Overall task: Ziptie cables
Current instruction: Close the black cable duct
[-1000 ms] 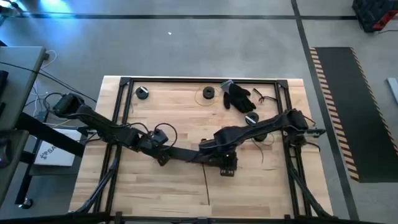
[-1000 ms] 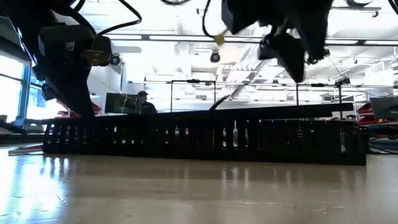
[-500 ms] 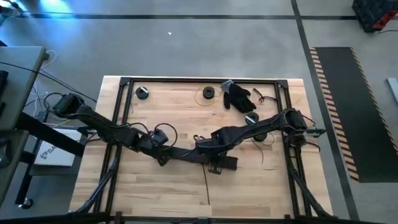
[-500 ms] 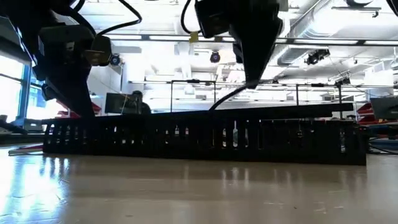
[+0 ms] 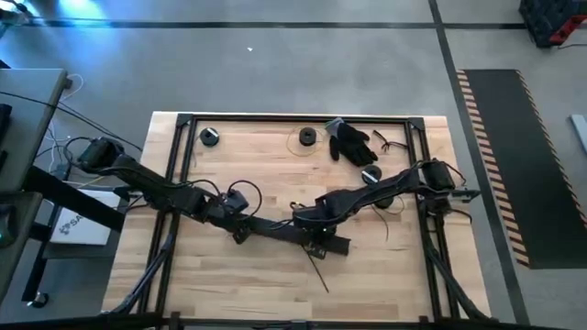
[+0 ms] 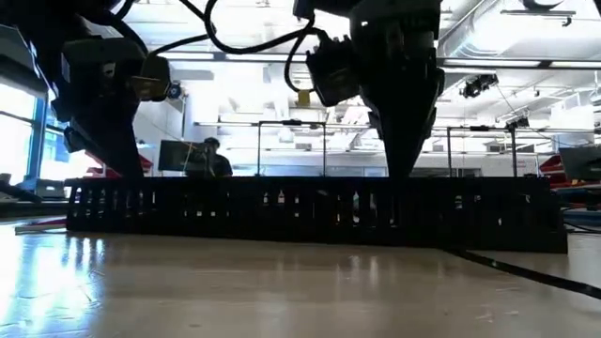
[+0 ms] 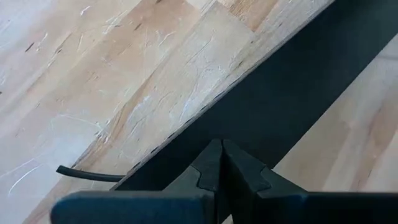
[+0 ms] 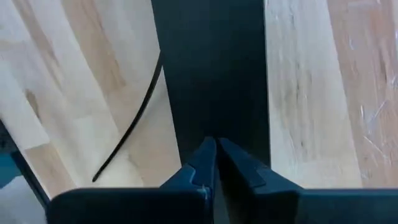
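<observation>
Black slotted duct [image 5: 275,228] is lying across the wooden table [image 5: 257,174]; both grippers, left [image 7: 221,147] and right [image 8: 216,144], are pressing shut above it, ziptie [image 5: 318,272] beside.

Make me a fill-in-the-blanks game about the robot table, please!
1. The long black slotted plastic duct lies on the pale ______ table.
2. Both the left gripper and the right gripper have their two dark fingers ______.
3. The thin dark plastic ziptie lies ______ the duct, on the table.
4. At the table's far edge lies a black ______.

Missing words: wooden; shut; beside; glove
</observation>
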Controlling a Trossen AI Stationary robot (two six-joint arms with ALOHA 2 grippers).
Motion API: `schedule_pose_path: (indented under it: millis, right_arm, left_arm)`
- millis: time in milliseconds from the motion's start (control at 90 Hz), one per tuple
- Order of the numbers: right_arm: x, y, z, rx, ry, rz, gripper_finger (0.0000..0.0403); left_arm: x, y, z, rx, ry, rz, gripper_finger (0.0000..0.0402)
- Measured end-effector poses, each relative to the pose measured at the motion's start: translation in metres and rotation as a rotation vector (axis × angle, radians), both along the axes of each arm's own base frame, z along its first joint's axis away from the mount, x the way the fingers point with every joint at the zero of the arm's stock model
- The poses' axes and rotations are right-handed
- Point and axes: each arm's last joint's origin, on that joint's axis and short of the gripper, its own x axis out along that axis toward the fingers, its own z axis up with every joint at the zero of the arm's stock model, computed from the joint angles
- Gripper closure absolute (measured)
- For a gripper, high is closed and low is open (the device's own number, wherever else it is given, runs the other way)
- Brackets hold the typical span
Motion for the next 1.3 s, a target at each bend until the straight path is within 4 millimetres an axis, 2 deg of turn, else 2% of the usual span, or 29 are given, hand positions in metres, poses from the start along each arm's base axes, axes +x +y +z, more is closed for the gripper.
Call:
schedule_pose_path:
  millis: [122,244,300,356,456,567,644,778,878,933,1000,1100,1211,1300]
  right_arm:
    - [0.004,0.001,0.014,-0.039,-0.002,0.014,0.0403]
    - [0.004,0.003,0.042,-0.040,-0.079,0.016,0.0403]
    - [0.001,0.005,0.047,-0.038,-0.096,0.021,0.0403]
    - [-0.001,0.006,0.041,-0.045,-0.078,0.028,0.0403]
    - [-0.008,0.008,0.014,-0.027,-0.034,0.027,0.0403]
    - [-0.018,0.006,-0.012,0.027,-0.015,-0.055,0.0403]
    - [-0.021,0.000,-0.015,0.040,0.004,-0.113,0.0403]
    - [-0.028,-0.008,0.010,-0.041,-0.040,-0.113,0.0403]
    - [-0.035,-0.013,0.044,-0.117,-0.101,-0.172,0.0403]
    - [-0.045,-0.017,0.063,-0.143,-0.127,-0.222,0.0403]
    - [-0.058,-0.019,0.074,-0.165,-0.098,-0.276,0.0403]
    - [-0.076,-0.019,0.084,-0.198,-0.025,-0.326,0.0403]
    - [-0.101,-0.020,0.092,-0.305,0.118,-0.371,0.0403]
    - [-0.115,-0.020,0.082,-0.322,0.185,-0.380,0.0403]
  left_arm:
    - [0.000,0.000,0.000,-0.005,0.002,-0.001,0.0402]
    - [0.000,0.000,0.000,-0.010,0.003,-0.002,0.0402]
    - [0.000,0.000,0.000,-0.010,0.003,-0.002,0.0402]
    - [0.000,0.000,0.000,-0.010,0.003,-0.001,0.0402]
    - [0.000,0.000,0.000,-0.011,0.003,0.000,0.0402]
    - [0.001,0.001,0.000,-0.019,0.001,0.006,0.0402]
    - [0.001,0.001,0.006,-0.042,0.002,0.002,0.0402]
    - [-0.001,0.002,0.033,-0.077,0.025,0.004,0.0402]
    - [-0.003,0.004,0.062,-0.091,0.014,0.047,0.0402]
    - [-0.010,0.007,0.073,-0.086,0.046,0.080,0.0402]
    - [-0.019,0.010,0.079,-0.118,0.072,0.120,0.0402]
    - [-0.027,0.011,0.080,-0.192,0.087,0.147,0.0402]
    - [-0.031,0.008,0.066,-0.254,0.091,0.151,0.0402]
    - [-0.028,0.005,0.051,-0.310,0.056,0.148,0.0402]
